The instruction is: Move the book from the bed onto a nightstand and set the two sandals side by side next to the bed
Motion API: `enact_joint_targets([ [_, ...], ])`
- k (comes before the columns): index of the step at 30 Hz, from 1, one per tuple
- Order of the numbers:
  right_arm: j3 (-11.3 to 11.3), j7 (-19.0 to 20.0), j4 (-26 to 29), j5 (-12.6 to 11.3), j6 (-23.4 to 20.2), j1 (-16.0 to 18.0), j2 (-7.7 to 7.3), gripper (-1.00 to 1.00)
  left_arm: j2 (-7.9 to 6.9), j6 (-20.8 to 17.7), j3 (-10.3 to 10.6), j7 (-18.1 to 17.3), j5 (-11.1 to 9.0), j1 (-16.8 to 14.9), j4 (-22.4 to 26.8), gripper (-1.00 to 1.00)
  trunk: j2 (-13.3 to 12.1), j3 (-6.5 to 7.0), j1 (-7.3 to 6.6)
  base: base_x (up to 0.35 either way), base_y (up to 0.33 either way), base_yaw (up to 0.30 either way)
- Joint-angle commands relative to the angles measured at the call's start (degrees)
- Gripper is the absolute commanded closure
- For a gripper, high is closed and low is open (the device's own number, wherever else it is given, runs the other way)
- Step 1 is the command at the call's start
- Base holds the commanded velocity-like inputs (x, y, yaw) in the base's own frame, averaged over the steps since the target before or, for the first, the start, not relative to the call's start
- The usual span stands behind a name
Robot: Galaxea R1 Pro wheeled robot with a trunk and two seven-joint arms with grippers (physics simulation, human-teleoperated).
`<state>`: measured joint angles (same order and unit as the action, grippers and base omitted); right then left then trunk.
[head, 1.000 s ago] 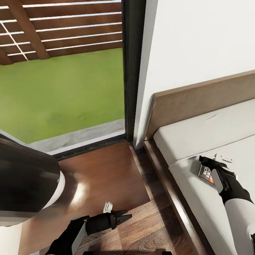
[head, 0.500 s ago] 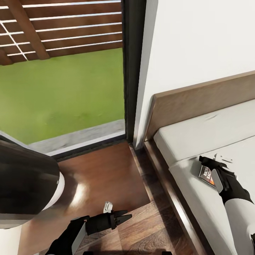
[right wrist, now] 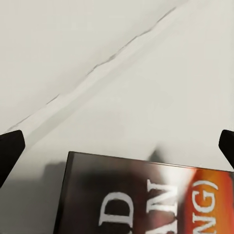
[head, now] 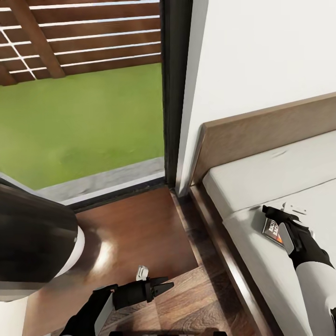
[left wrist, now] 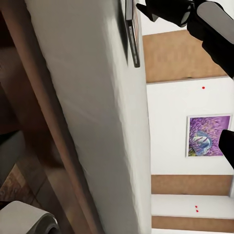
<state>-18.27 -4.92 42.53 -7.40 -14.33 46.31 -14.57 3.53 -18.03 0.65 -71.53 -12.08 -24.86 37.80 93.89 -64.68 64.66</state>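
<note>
Book [head: 272, 231] lay flat on the pale mattress of the bed [head: 261, 186], near the mattress's edge on the side facing the window and close to the headboard. Cover showed orange and dark areas with white lettering; in the right wrist view the book [right wrist: 146, 195] sat low, reaching out past the right one of the two dark fingertips [right wrist: 9, 151], which stood wide apart, above the mattress.

Right end effector [head: 275, 215] was directly over the book, spread; the book reached out past the right fingertip, and contact with it could not be judged. In the left wrist view the book [left wrist: 131, 34] appeared edge-on on the mattress, with the right end effector [left wrist: 168, 9] just at it.

Left end effector [head: 161, 285] was low over the wood-plank floor [head: 140, 233] beside the bed frame, well apart from the book; fingers pointed toward the bed and stood wide apart, nothing between them.

Headboard [head: 261, 135] was brown wood against a white wall [head: 261, 56]. Black-framed window [head: 173, 93] stood just beside the bed's corner, with green lawn and a slatted fence [head: 84, 37] outside. A framed purple picture [left wrist: 207, 135] hung on the far wall.
</note>
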Motion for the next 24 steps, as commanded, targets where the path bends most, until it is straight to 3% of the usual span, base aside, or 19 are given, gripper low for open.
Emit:
enact_joint_targets([
  [1, 0.1, -0.3, 0.1, -0.6, -0.3, 0.0, -0.01, -1.0, -0.01, -0.6, 0.1, -0.1, -0.3, 0.0, 0.0, -1.0, 0.0, -0.04, 0.0, 0.0, 0.0, 0.0],
  [24, 0.1, -0.3, 0.1, -0.6, -0.3, 0.0, -0.01, -1.0, -0.01, -0.6, 0.1, -0.1, -0.3, 0.0, 0.0, -1.0, 0.0, -0.04, 0.0, 0.003, 0.0, 0.0],
])
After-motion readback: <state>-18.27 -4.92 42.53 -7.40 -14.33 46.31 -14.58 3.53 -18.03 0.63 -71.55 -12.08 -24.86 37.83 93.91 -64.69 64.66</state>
